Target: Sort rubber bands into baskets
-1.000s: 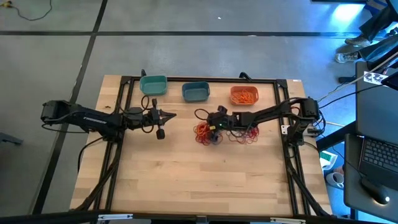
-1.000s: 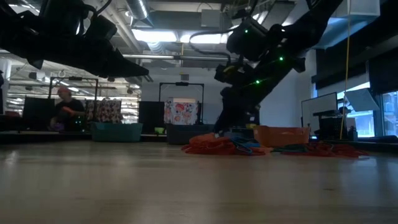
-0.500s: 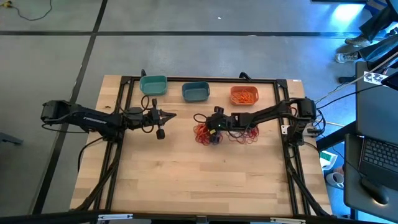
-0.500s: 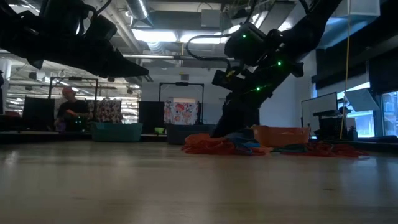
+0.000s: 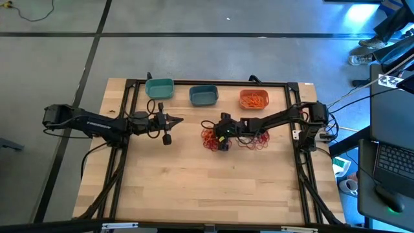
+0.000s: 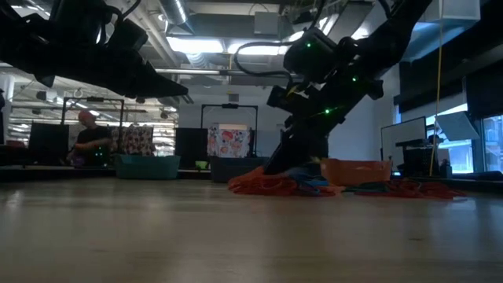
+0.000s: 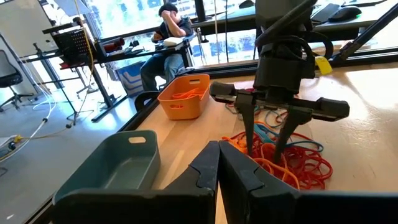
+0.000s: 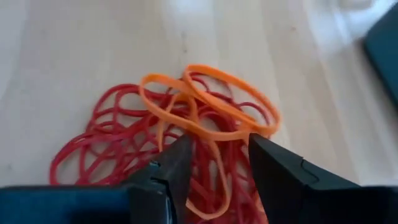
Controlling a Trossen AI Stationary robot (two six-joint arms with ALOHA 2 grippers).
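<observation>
4 cameras: 1 overhead, 1 at table level, 1 on each wrist.
The high view looks straight down on the whole table (image 5: 194, 188); the low view looks level across it into the room. The left wrist view faces across to the orange basket (image 7: 185, 95). The right wrist view looks close down on the rubber bands (image 8: 186, 137), a pile all 4 views share.

It was a robotics lab or workshop: a wooden surface (image 5: 194, 188) stood on a grey concrete floor (image 5: 194, 58), with monitors (image 6: 413, 149), a laptop (image 5: 391, 165), and a seated person (image 7: 163, 43) at desks.
</observation>
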